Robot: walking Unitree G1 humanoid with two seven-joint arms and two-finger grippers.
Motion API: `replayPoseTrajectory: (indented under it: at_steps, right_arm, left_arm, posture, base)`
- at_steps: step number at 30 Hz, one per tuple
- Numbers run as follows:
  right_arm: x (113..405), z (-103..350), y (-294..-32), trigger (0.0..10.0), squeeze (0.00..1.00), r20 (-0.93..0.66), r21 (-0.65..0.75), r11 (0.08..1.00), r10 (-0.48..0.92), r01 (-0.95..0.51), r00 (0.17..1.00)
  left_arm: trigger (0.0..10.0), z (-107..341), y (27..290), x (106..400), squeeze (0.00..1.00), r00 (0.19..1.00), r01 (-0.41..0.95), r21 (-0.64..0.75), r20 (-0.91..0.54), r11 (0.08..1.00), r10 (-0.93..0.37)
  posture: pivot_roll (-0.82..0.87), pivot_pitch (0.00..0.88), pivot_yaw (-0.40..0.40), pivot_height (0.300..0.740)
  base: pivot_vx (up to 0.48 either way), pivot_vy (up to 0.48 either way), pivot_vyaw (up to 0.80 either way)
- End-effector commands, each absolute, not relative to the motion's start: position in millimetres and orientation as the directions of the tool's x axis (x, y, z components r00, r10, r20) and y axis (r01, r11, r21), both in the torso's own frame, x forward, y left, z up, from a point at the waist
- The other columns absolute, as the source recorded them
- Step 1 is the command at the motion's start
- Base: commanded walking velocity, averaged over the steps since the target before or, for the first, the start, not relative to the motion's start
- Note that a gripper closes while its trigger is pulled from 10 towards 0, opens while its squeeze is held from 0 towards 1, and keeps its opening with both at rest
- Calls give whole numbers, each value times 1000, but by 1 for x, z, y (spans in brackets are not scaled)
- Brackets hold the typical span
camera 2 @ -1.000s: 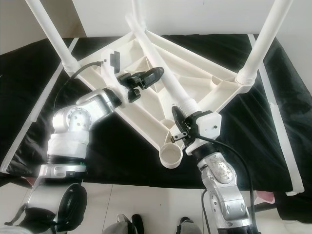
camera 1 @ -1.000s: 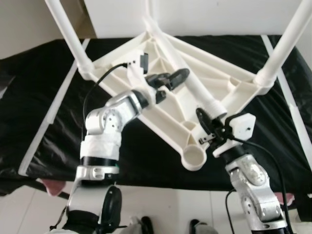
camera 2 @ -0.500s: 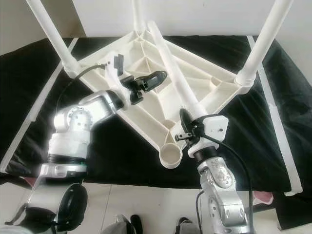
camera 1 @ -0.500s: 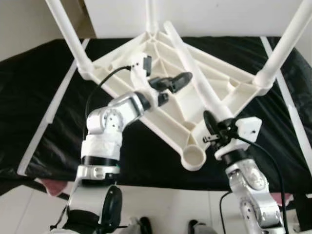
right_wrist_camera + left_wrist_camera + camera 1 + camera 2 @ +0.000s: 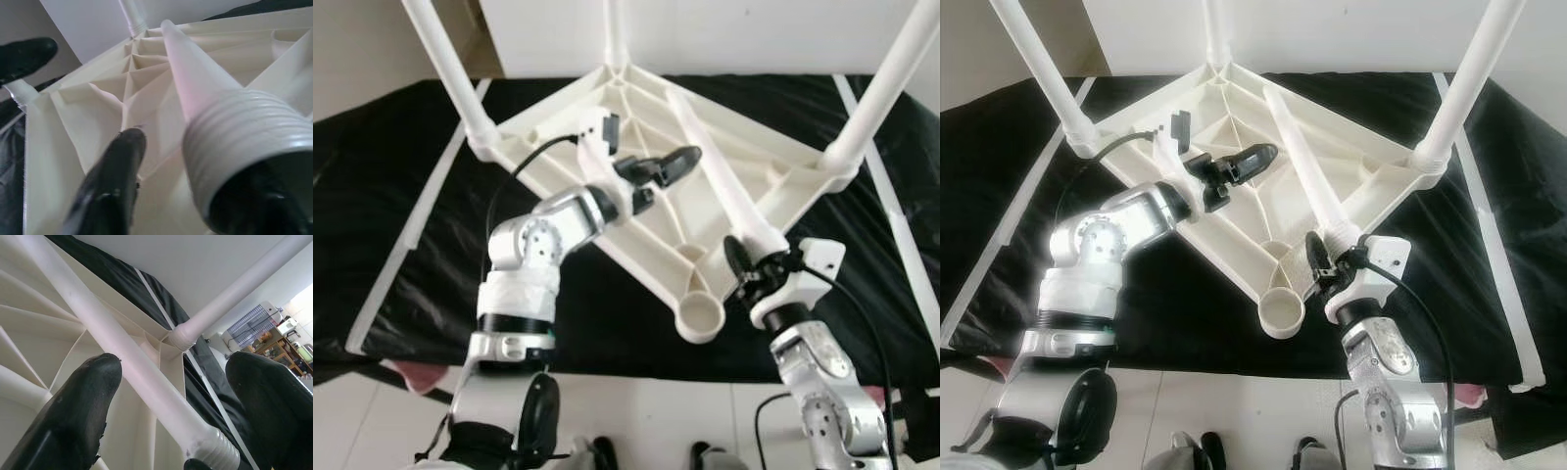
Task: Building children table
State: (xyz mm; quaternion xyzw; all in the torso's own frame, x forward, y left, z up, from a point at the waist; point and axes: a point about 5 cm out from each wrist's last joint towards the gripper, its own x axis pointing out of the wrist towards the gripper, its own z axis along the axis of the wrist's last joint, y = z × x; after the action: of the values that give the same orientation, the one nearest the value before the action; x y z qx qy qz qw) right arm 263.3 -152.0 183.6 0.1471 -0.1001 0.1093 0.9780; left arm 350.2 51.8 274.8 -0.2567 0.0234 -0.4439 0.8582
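Right gripper (image 5: pixel 1324 262) clamps the loose white plastic leg (image 5: pixel 1304 176) at its threaded end, left gripper (image 5: pixel 664 166) gaping beside it; best swing it upright over the round empty socket (image 5: pixel 1280 314) between five and six o'clock.

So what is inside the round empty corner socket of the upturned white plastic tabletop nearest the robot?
Nothing: the round white socket is open and bare inside. The loose white plastic table leg, gripped at its threaded end by the right gripper, lies across the tabletop's ribs beside it. The socket's depth isn't visible.
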Motion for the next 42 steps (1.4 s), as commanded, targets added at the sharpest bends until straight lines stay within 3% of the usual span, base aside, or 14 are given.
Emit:
replayPoseTrajectory:
  at_steps: [1, 6, 7, 9, 10, 20, 42]
  right_arm:
    - [262, 185, -151, 10000, 1000, 215, 313, 920, 175, -238, 961]
    - [262, 185, -151, 10000, 1000, 196, 332, 914, 174, -233, 965]
    - [262, 185, -150, 10000, 294, 192, 327, 916, 177, -232, 965]
    - [261, 185, -150, 10000, 294, 189, 323, 917, 178, -232, 966]
    - [260, 184, -150, 10000, 0, 187, 309, 923, 178, -230, 966]
    - [234, 175, -146, 10000, 0, 184, 173, 966, 160, -192, 970]
    - [223, 183, -140, 10000, 0, 206, 108, 965, 212, -238, 955]
  left_arm:
    - [10000, 269, 54, 348, 0, 609, 739, -479, 172, 474, -774]
    - [10000, 268, 55, 348, 0, 615, 733, -485, 171, 477, -770]
    - [10000, 268, 55, 348, 0, 617, 731, -486, 172, 479, -768]
    - [10000, 268, 56, 348, 0, 618, 730, -487, 173, 479, -767]
    - [10000, 269, 57, 348, 0, 623, 727, -489, 174, 482, -762]
    - [10000, 268, 61, 349, 0, 643, 710, -501, 175, 495, -746]
    - [10000, 268, 64, 350, 0, 657, 697, -512, 174, 502, -734]
  posture:
    - [-167, 182, 60, 740]
    - [-166, 184, 58, 740]
    - [-166, 183, 58, 740]
    - [-166, 183, 58, 740]
    - [-167, 184, 57, 740]
    - [-180, 188, 60, 740]
    - [-183, 206, 49, 740]
  base:
    - [0, 0, 0]
    - [0, 0, 0]
    - [0, 0, 0]
    - [0, 0, 0]
    - [0, 0, 0]
    - [0, 0, 0]
    - [0, 0, 0]
